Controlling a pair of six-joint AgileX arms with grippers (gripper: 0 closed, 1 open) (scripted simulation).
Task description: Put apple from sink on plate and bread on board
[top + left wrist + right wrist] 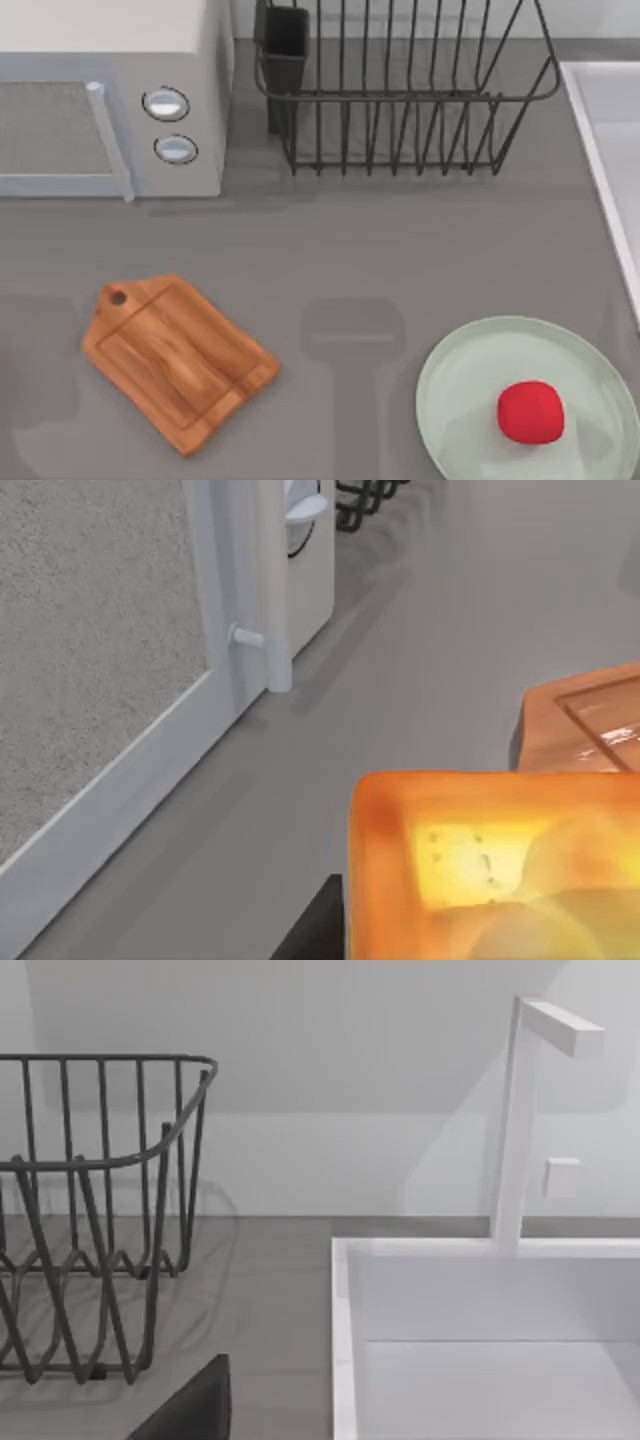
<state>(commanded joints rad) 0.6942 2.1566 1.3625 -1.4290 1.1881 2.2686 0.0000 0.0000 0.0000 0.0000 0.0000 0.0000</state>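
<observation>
- My left gripper is clenched on the bread, a thick toasted slice with a golden top and browned edges. In the left wrist view the slice sits right up against one dark finger.
- The bread hangs above the grey table. Just beyond it I see a corner of the wooden cutting board, apart from the slice.
- In the same view the white microwave stands alongside, with its door handle and one knob towards the far end.
- From above, the board lies flat on the left part of the table, turned at a slant. Its tapered handle end with the hole points up towards the microwave.
- The apple, a small red ball, rests on the pale mint-green plate at the lower right of the table, right of the plate's middle.
- The plate and the board are well apart, with bare table between them.
- My right gripper shows as a dark edge low in the right wrist view; I cannot tell whether it is released or clenched.
- It faces the sink, a pale basin with a raised rim and a white faucet behind it.
- The black wire dish rack stands beside the sink.
- In the top view the sink's rim runs along the table's right edge, with the rack at the back between it and the microwave.
</observation>
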